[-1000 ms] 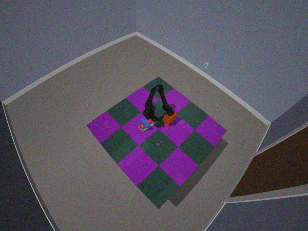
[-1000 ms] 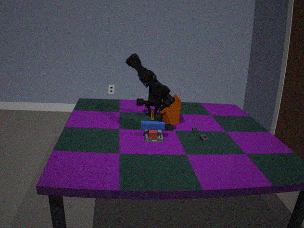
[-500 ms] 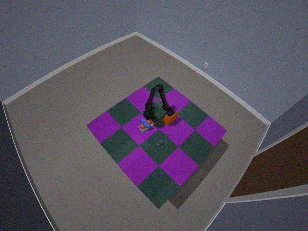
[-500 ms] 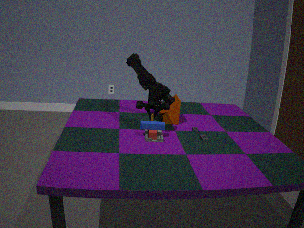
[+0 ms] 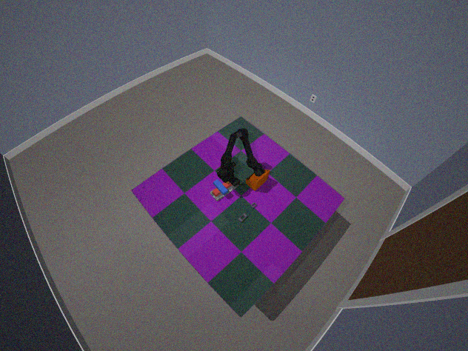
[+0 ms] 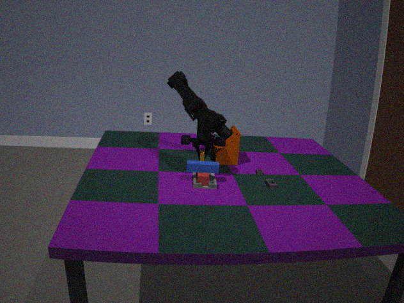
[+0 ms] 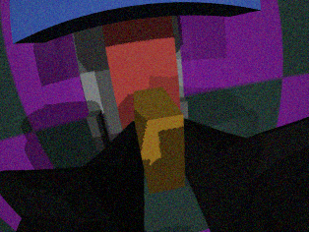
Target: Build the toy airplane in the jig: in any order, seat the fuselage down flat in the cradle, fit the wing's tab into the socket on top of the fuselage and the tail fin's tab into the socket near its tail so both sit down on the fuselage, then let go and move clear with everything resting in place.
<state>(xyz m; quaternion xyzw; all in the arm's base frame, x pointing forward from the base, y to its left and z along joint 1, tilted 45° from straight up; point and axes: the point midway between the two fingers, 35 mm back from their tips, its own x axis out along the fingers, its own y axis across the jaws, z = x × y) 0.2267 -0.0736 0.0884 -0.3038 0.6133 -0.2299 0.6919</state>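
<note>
The black hand (image 6: 202,155) (image 7: 154,124) is grasping the yellow tail fin (image 6: 202,155) (image 7: 165,154) between its fingers, near the tail end of the red fuselage (image 5: 216,192) (image 6: 202,179) (image 7: 143,61), which lies in the grey cradle (image 5: 218,198) (image 6: 204,186) (image 7: 93,90) with the blue wing (image 5: 220,186) (image 6: 202,166) (image 7: 138,6) across its top. These things are on a bench (image 5: 241,226) (image 6: 208,228) with purple and dark green squares, where also stand an orange block (image 5: 258,180) (image 6: 229,149) and two small grey pieces. Around it, the room has a beige floor (image 5: 113,151) (image 6: 32,195), blue-grey walls (image 5: 113,45) (image 6: 81,65) with pale skirting, a white socket (image 5: 313,98) (image 6: 147,118) and, to one side, a brown door (image 5: 423,256) (image 6: 388,114).
</note>
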